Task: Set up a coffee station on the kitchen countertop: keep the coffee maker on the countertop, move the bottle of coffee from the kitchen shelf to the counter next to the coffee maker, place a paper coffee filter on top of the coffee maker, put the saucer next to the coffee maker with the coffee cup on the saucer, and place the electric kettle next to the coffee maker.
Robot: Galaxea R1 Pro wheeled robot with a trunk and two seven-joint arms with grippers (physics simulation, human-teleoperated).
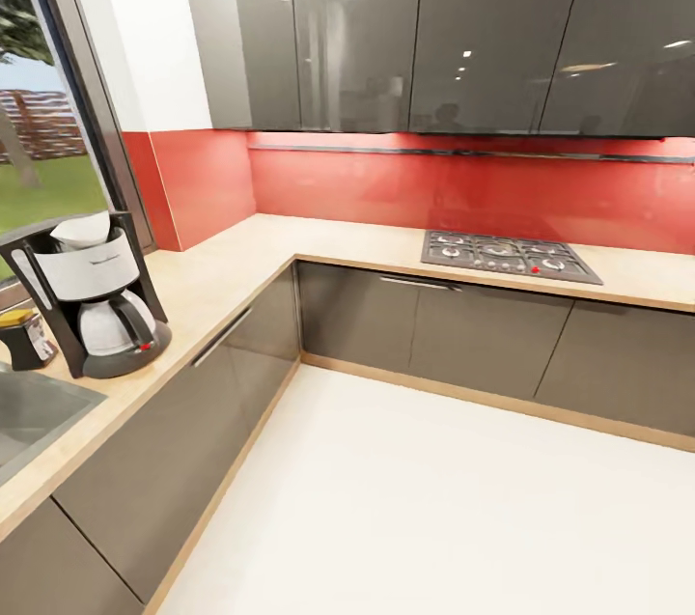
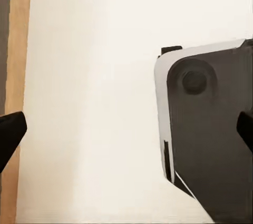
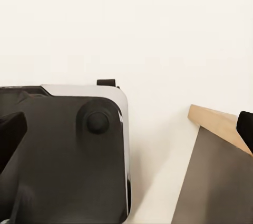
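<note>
Cream floor [image 1: 434,499] fills the nearest ground in the head view, running up to the grey base cabinets [image 1: 483,335] of an L-shaped kitchen. In the left wrist view the left gripper [image 2: 126,132] hangs over that floor with its 2 dark fingertips [image 2: 10,132] far apart at opposite edges of the picture — jaws spread, nothing between them but floor and a corner of the robot's dark base [image 2: 211,139]. A wooden strip [image 2: 16,50] runs along one side. The right gripper [image 3: 126,129] is likewise spread wide, its fingertips [image 3: 10,132] at opposite edges, with the same kind of dark base [image 3: 63,155] and a wood-edged grey panel [image 3: 221,155] below it.

On the beige countertop [image 1: 241,258], near the left edge of the head view, stands the coffee maker [image 1: 92,292] — black frame, white body, a white carafe in its lower bay. A white paper coffee filter [image 1: 82,229] sits in its top. Just beside it, toward the window, is a small dark and yellow object [image 1: 24,335] too cut off to identify. A steel sink [image 1: 39,412] lies in the counter nearer the camera. All of these are well apart from both grippers.

Farther along, a gas hob [image 1: 507,256] is set into the rear counter, backed by a red splashback [image 1: 463,185] and glossy grey wall cabinets [image 1: 434,45]. A window [image 1: 39,113] at far left shows grass and a tree.
</note>
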